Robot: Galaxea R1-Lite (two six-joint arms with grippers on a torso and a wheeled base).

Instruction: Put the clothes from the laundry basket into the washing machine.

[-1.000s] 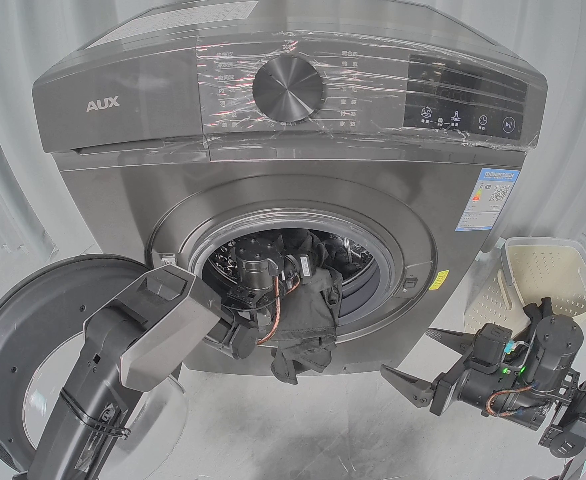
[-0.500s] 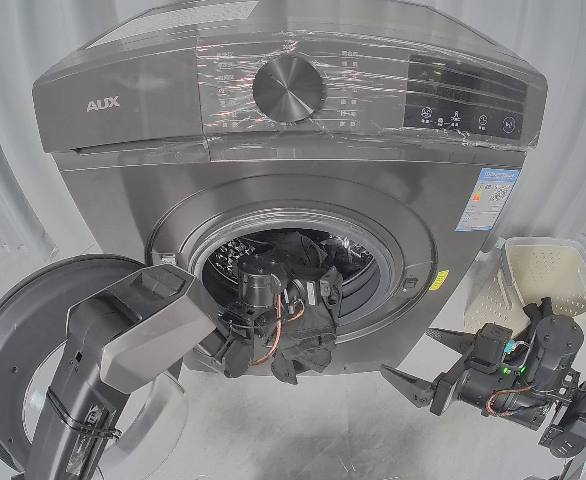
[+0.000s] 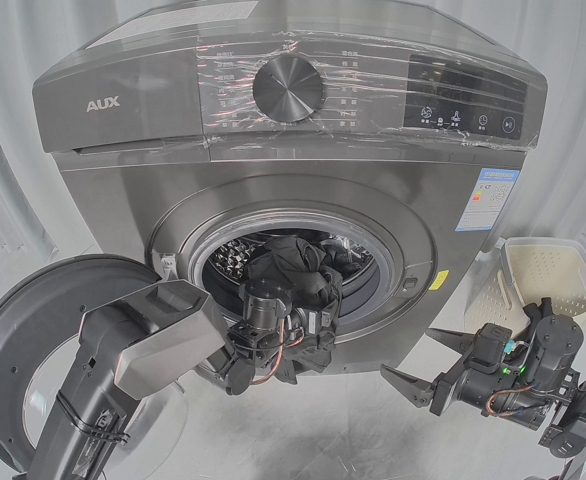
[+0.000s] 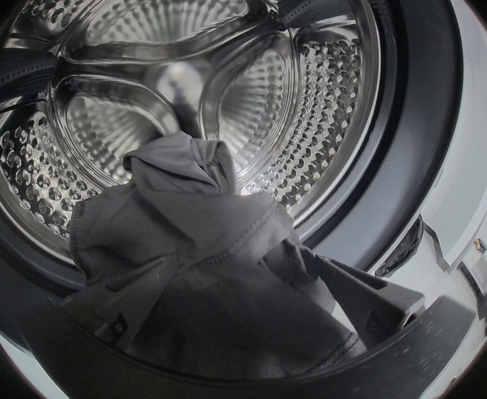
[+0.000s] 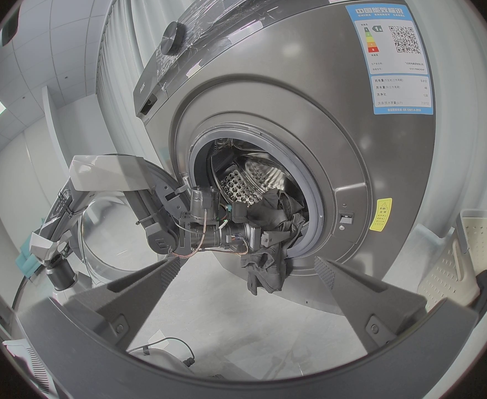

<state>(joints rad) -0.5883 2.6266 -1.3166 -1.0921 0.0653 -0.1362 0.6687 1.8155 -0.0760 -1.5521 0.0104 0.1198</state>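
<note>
Head view: 1 dark garment (image 3: 293, 265) hangs over the door rim of 1 washing machine (image 3: 139, 188), against the left gripper (image 3: 316, 311). The right gripper (image 3: 406, 351), jaws spread and empty, is near 1 laundry basket (image 3: 553, 275).
Left wrist view: jaws spread wide, the garment heaped between them before the drum (image 4: 160, 40).
Right wrist view: the garment's tail dangles outside.

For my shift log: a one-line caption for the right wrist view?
Open right pincer facing the washing machine, where a dark garment hangs over the drum opening's rim by the left arm.

Test lab: washing machine (image 3: 126, 188) w/ film wrap (image 3: 373, 68), white curtains (image 3: 6, 135), panel ceiling (image 5: 49, 45).
</note>
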